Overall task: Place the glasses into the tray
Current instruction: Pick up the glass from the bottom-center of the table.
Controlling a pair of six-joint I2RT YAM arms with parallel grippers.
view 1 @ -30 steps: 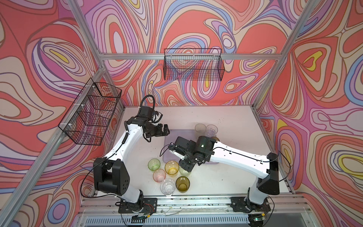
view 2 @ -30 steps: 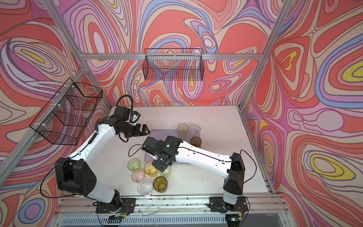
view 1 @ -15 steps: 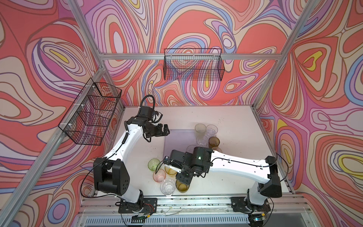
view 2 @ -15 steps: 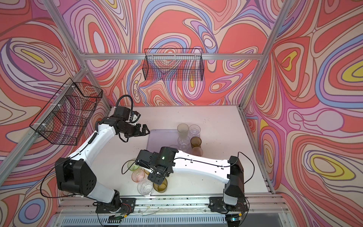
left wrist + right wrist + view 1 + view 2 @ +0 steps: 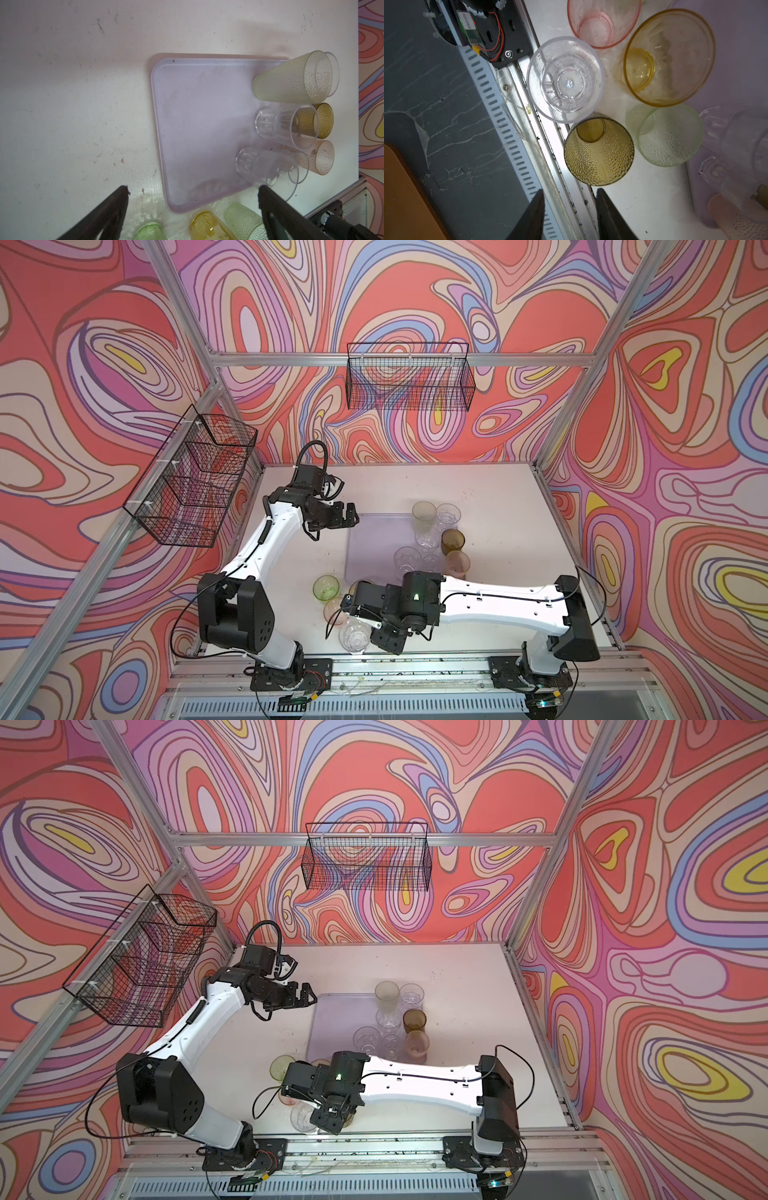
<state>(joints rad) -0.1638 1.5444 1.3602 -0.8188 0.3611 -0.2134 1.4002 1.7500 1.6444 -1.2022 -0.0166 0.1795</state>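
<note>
Tray lies flat mid-table, lavender, its left half bare. Glasses crowd its right side, all upright. Tall pale green glass stands at the back. Brown glass and peach-pink glass are along the right edge, and clear glasses fill in around them. The rim is hidden under the brown and peach ones, so I can't tell how they sit against it.

A loose group sits on the table off the tray's near-left corner, packed close and all upright:
- Green faceted glass is farthest left, with the pink glass just beside it.
- Clear faceted glass is nearest the front.
- The right arm covers the rest from above. The right wrist view shows an amber-yellow glass, a pale green dimpled glass and an olive-brown glass.
- The olive-brown one stands at the table's front edge, right against the clear faceted one.

Right gripper hangs over the front rail with its fingers partly spread and nothing between them. The olive-brown glass is just ahead of its tips, not touched.

Left gripper hovers at the tray's back-left corner, jaws spread wide and empty. It is well apart from every glass.

Two black wire baskets hang on the walls.
</note>
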